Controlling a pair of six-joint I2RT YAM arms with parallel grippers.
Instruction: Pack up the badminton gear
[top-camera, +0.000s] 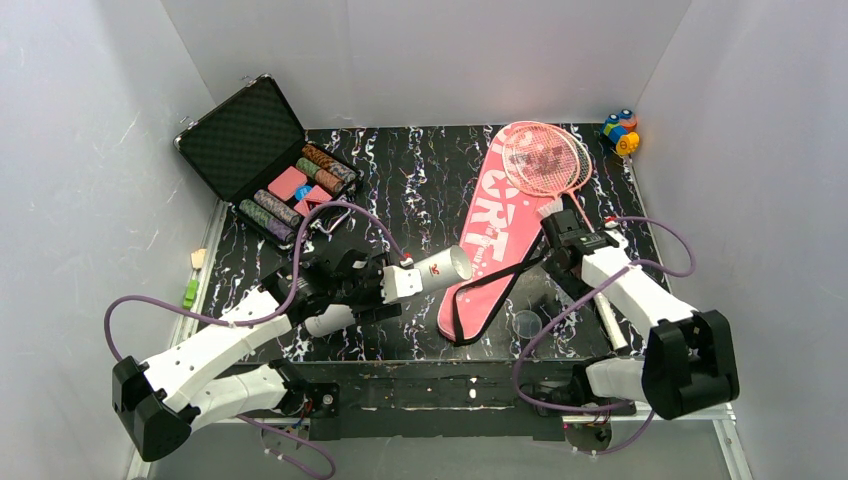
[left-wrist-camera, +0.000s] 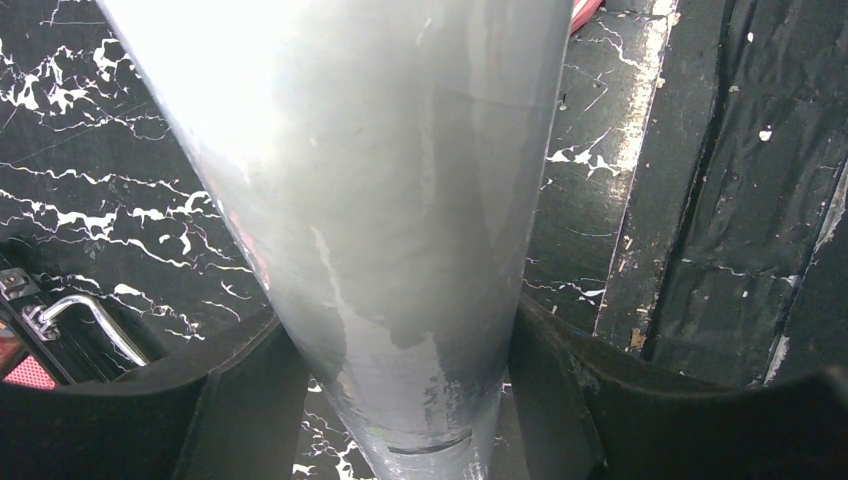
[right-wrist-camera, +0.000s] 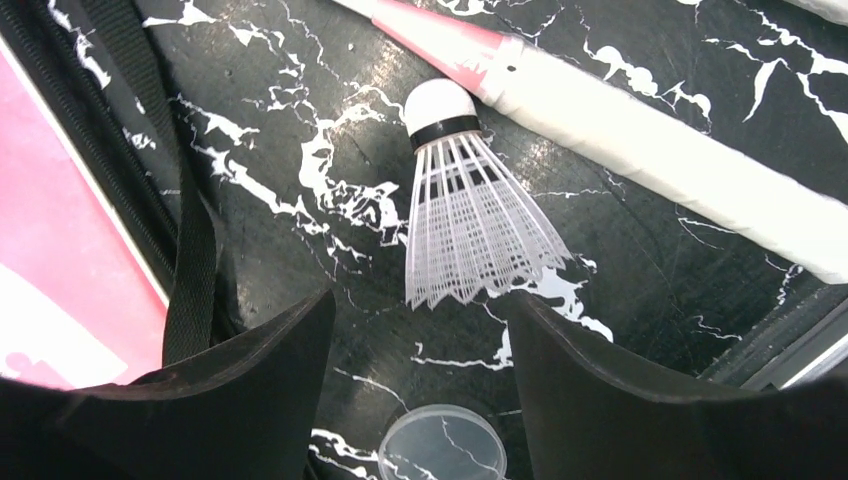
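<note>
Your left gripper (left-wrist-camera: 405, 390) is grasping the white tube (left-wrist-camera: 380, 200) between both fingers; your right gripper (right-wrist-camera: 415, 400) is hanging released, shuttlecock (right-wrist-camera: 465, 220) lying just beyond its fingertips.

Lit brightly and evenly from overhead in the top view, with pale walls (top-camera: 90, 150) bouncing soft light all round the pink cover (top-camera: 497, 225). Throws only faint, short shadows, deepest under the arms, nearer the camera than the cover. Reads sharp at the cover, softer and slightly noisy far left and right of it, with wall edges splayed outward. Burns near white on the tube (top-camera: 441, 269) just left of the cover. Up close in the left wrist view, glares toward the end nearer the cover and fades to dull grey away from it, with the left fingers (left-wrist-camera: 150, 420) dark and blurred. Shows crisp on the shuttlecock (right-wrist-camera: 465, 220) right of the cover in the right wrist view, smeared and black on the right fingers (right-wrist-camera: 230, 400).
</note>
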